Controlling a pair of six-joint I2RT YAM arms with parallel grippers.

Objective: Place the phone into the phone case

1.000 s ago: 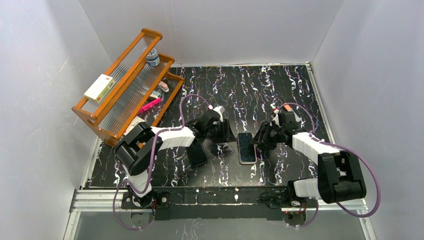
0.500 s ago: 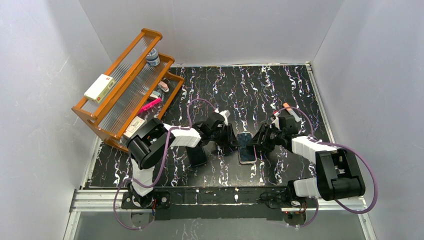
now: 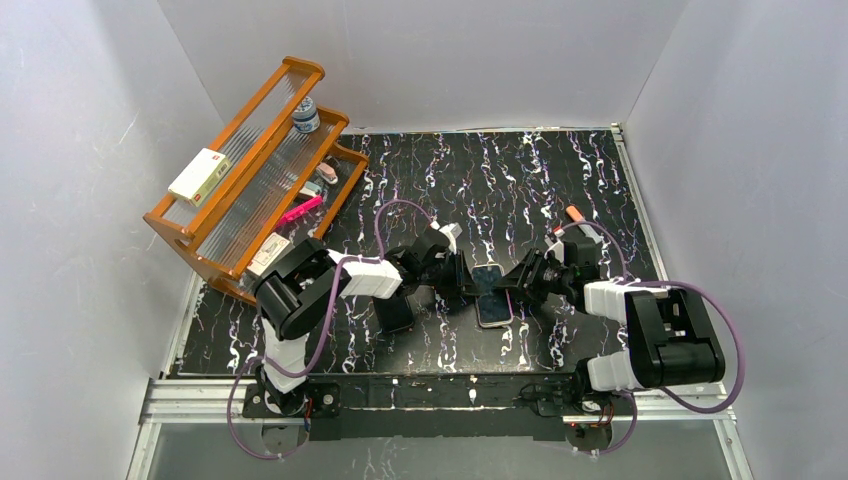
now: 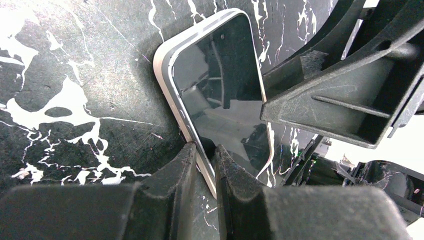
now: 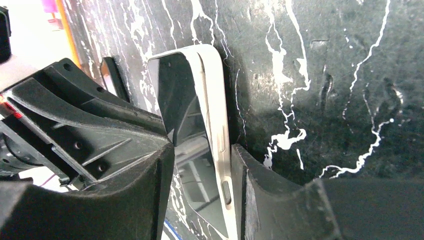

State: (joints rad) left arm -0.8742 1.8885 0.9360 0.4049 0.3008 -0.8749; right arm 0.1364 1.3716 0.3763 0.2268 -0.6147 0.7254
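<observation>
The black phone [image 3: 492, 292] lies mid-table inside the cream phone case. In the left wrist view its glossy screen [image 4: 222, 85] sits within the case's pale rim [image 4: 164, 56]. My left gripper [image 3: 462, 281] is shut on the left long edge of the case and phone [image 4: 205, 151]. My right gripper [image 3: 518, 285] straddles the right long edge [image 5: 202, 162]. Its outer finger [image 5: 247, 170] touches the case's side wall [image 5: 218, 115]. Its inner finger [image 5: 150, 165] stands over the screen [image 5: 182, 110] with a gap showing.
A black slab [image 3: 395, 312] lies just left of the phone, under my left arm. An orange wooden rack [image 3: 250, 170] at the back left holds a box, a small bottle and a pink item. A small orange object [image 3: 575, 213] lies behind my right arm.
My left gripper has moved right to the phone's left edge and closed on it. My right gripper has shifted in against the right edge. The phone has turned slightly.
</observation>
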